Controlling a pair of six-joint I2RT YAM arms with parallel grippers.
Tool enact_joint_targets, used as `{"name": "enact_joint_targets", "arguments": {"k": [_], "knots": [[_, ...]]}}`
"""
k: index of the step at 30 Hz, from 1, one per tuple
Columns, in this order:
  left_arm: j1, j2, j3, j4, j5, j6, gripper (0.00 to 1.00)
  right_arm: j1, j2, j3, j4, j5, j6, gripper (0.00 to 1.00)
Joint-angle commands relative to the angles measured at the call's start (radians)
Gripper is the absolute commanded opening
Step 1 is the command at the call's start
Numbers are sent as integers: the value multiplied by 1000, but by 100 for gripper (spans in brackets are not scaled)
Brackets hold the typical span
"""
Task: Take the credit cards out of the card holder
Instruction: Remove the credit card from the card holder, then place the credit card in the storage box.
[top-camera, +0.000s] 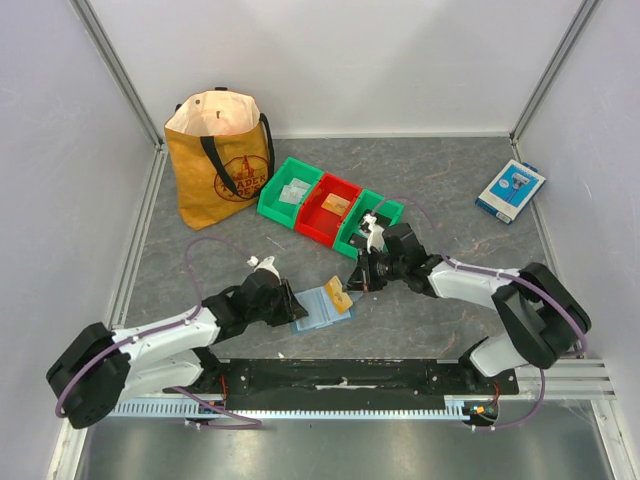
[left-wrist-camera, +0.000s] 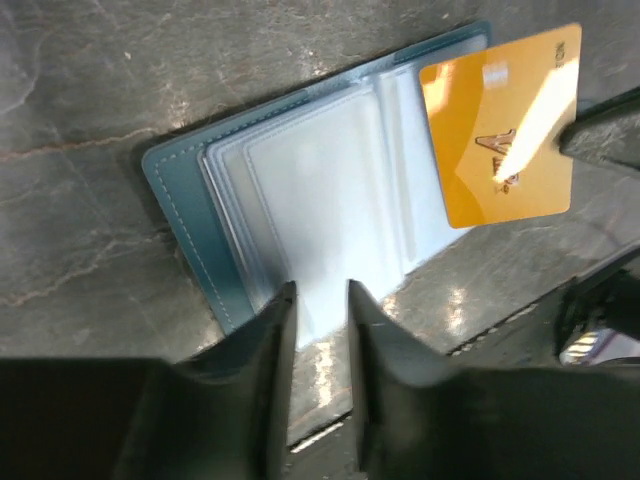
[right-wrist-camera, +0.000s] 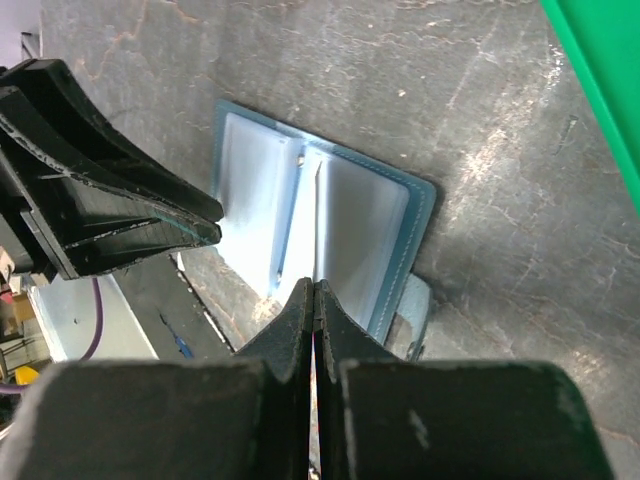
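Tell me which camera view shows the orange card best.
Left wrist: the orange card shows its printed face, overlapping the open card holder. Top external gives only a small orange patch. Right wrist shows at most a thin edge between its shut fingers.

Card holder: dusty-blue bifold, lying open and flat on the table, its pale clear pockets facing up. Orange credit card: out of its pocket and tilted above the holder's far-right corner. It possibly still touches a pocket edge.
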Motion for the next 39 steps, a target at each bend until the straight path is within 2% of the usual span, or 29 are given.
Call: {"name": "enact_joint_targets", "arguments": {"k": [1,3,6,8,12,15,22,29,37,39], "knots": [[1,-94,-15,30,-23,-29,46,-3,-89,38,-53,-5,-28,0],[1,-131,-24,75,-12,-31,61,-5,-112,40,-56,-12,-22,0],[3,-163,-60,229,5,-41,76,-3,-147,44,-54,-31,-8,0],[3,-165,-101,334,14,-61,81,-5,-167,46,-51,-34,1,0],[7,-127,-207,632,40,-95,82,-5,-209,44,-21,-63,37,0],[13,-78,-264,846,62,-112,82,-5,-246,30,32,-95,94,0],[18,-15,-272,1096,115,-104,79,-6,-290,-6,144,-153,183,0],[20,-56,-249,1110,132,-75,75,-5,-295,-43,248,-184,255,0],[18,-38,-224,1092,131,-83,59,-5,-289,-63,319,-202,303,0],[18,-30,-224,1097,128,-93,53,-5,-292,-65,317,-202,301,0]]}}
